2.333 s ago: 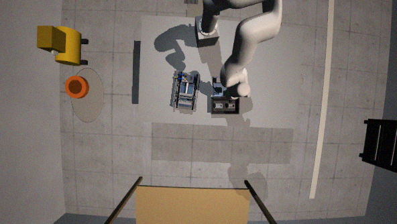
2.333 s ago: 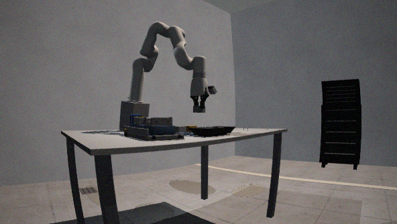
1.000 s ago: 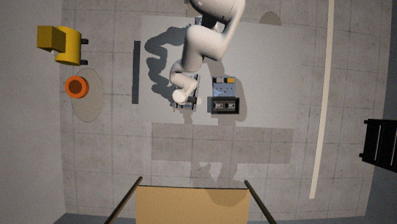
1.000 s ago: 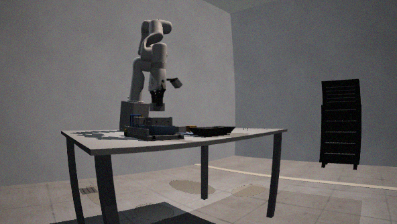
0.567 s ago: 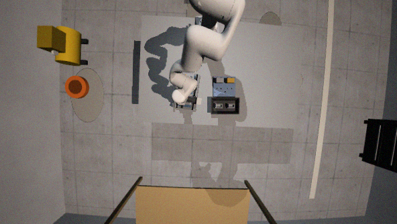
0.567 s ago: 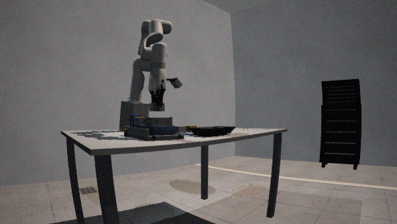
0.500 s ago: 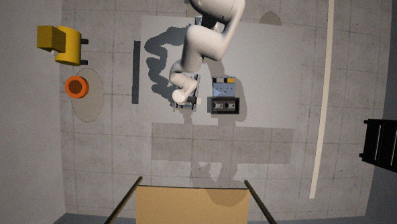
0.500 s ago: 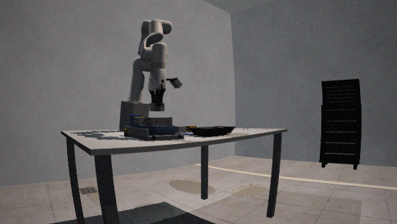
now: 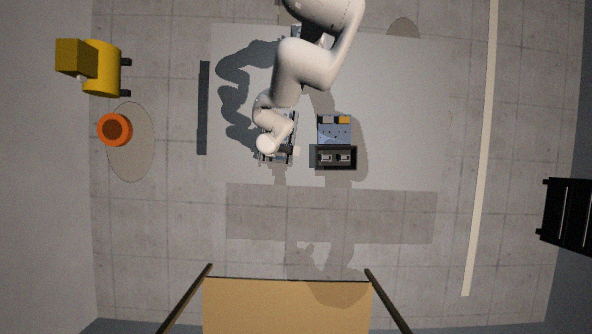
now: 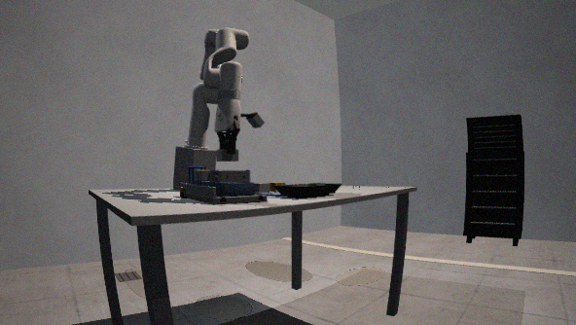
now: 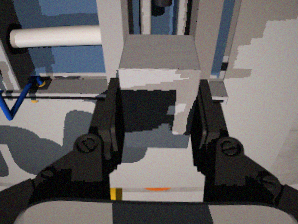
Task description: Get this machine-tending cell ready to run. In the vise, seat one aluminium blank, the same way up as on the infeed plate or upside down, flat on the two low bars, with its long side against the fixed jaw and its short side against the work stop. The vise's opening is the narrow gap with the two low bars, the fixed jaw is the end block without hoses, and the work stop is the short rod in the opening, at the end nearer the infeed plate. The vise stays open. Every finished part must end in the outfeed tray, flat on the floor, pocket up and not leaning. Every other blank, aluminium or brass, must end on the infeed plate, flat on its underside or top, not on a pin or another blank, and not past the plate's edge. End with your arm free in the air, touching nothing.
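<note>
Aluminium blank point(image 11: 158, 119) pinched between the black fingers of the gripper point(image 11: 158, 137), held above the vise point(image 10: 221, 191); vise opening directly below, outfeed tray point(image 10: 307, 189) well aside.

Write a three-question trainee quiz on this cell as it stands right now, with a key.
1. True or false: the gripper is shut on a grey aluminium blank.
2. In the top view, the arm's wrist is over which fixture? A) the outfeed tray B) the vise C) the infeed plate
3. Fill in: the outfeed tray holds ___ finished parts.

Key
1. True; the blank sits between the two black fingers, above the vise.
2. B
3. Two, side by side.
</note>
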You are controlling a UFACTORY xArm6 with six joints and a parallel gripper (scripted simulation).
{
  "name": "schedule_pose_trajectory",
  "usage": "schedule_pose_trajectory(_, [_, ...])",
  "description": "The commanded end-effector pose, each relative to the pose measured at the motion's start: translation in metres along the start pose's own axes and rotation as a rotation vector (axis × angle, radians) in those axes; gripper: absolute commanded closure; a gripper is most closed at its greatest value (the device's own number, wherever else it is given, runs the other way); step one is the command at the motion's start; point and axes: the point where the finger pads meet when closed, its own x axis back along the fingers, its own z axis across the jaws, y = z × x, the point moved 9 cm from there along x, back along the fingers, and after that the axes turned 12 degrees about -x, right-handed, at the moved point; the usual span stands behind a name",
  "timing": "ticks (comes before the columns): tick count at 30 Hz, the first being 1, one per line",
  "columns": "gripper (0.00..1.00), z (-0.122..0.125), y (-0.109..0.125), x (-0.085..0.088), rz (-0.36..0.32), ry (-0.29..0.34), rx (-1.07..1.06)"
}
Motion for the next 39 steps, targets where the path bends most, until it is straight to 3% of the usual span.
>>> schedule_pose_trajectory(1, [1.0,0.0016,0.0003,0.0017,0.0,0.005,0.0])
schedule_pose_trajectory(39, [1.0,0.0017,0.0004,-0.0016,0.0,0.005,0.001])
